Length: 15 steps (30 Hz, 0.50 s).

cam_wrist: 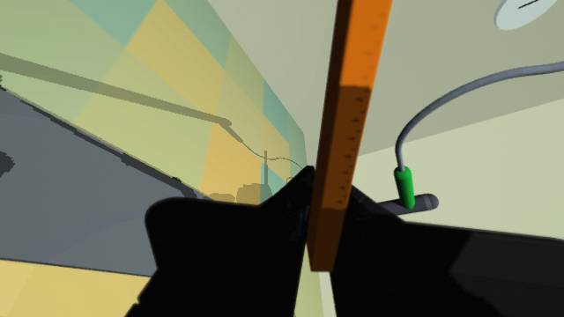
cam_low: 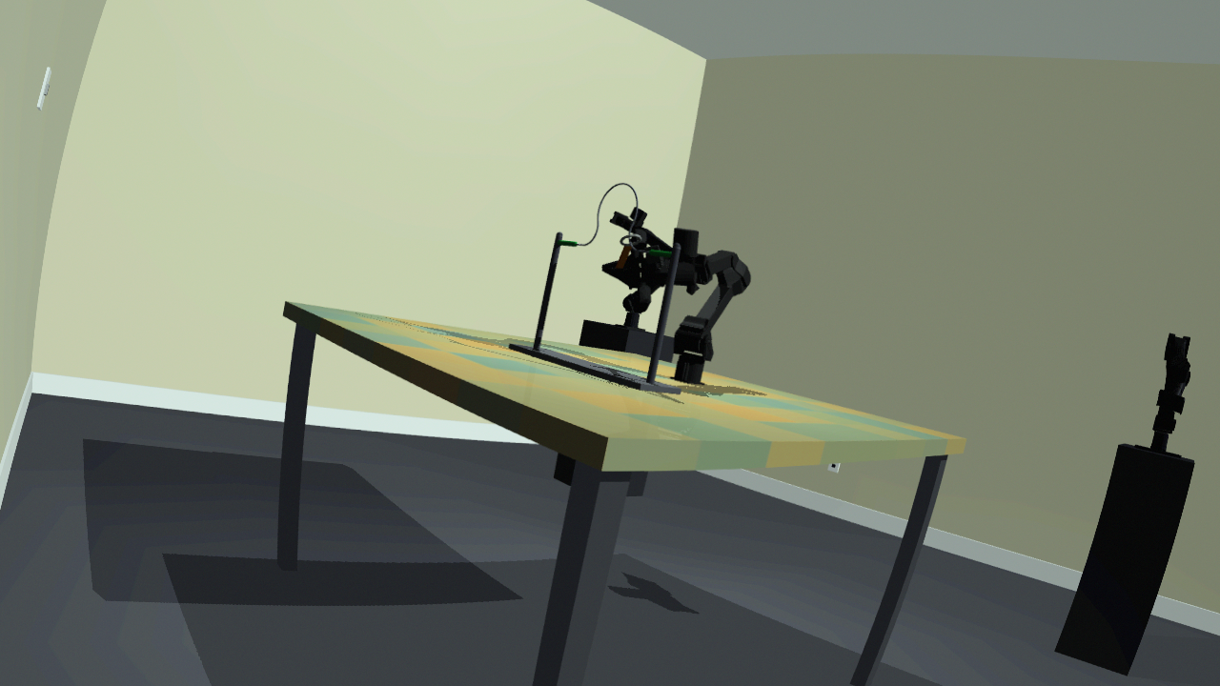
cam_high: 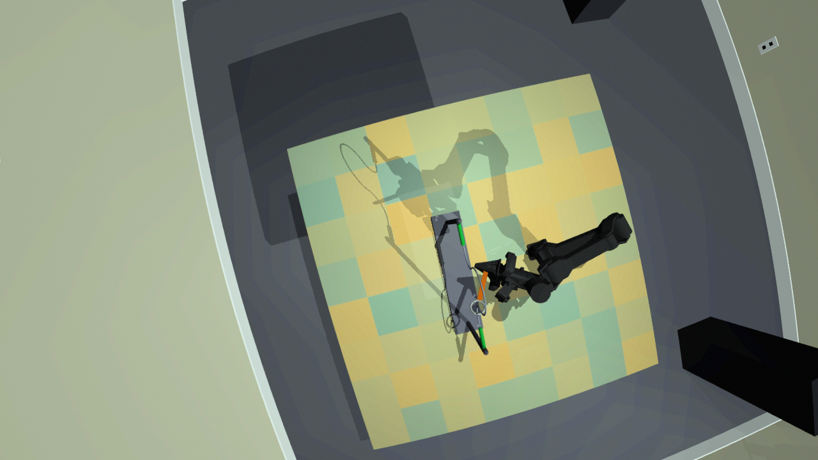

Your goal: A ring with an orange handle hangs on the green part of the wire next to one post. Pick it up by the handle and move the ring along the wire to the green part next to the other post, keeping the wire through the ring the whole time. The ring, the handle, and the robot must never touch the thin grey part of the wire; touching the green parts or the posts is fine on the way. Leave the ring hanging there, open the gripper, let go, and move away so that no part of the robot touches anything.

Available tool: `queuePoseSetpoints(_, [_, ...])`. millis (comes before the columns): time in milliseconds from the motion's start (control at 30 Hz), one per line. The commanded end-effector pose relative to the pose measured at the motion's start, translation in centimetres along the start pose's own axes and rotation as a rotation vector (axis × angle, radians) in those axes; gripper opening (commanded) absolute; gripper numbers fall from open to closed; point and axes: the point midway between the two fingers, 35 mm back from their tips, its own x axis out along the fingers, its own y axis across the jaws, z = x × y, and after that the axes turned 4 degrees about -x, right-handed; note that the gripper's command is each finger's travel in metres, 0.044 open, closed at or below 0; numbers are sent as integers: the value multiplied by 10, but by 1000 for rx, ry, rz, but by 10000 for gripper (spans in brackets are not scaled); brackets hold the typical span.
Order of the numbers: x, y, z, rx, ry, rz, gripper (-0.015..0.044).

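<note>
The ring [cam_high: 470, 306] [cam_low: 620, 241] is around the thin grey wire [cam_high: 484, 297] [cam_low: 622, 183] [cam_wrist: 524, 70], on the stretch near the lower green part [cam_high: 482, 339], seen at right in the exterior view [cam_low: 659, 252]. Any gap between ring and wire is too small to tell. My gripper [cam_high: 486, 270] [cam_low: 620, 267] [cam_wrist: 316, 174] is shut on the orange handle [cam_high: 482, 287] [cam_low: 624, 255] [cam_wrist: 366, 48], near the end away from the ring. The other green part [cam_high: 461, 234] [cam_low: 569, 244] is at the far post [cam_low: 547, 293]. The ring is outside the wrist view.
The posts stand on a long grey base [cam_high: 452, 246] on the patchwork table [cam_high: 606, 297] [cam_low: 733, 417]. The near post [cam_low: 663, 315] is close to my arm in the exterior view. Another arm [cam_low: 1175, 367] stands on a black pedestal [cam_low: 1126, 546] off the table.
</note>
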Motion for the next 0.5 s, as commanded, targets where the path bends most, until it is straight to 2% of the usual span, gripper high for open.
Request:
queuePoseSetpoints(0, [3,18,1,95,-22,51,-150])
queuePoseSetpoints(467, [-6,69,18,413,-30,211,-150])
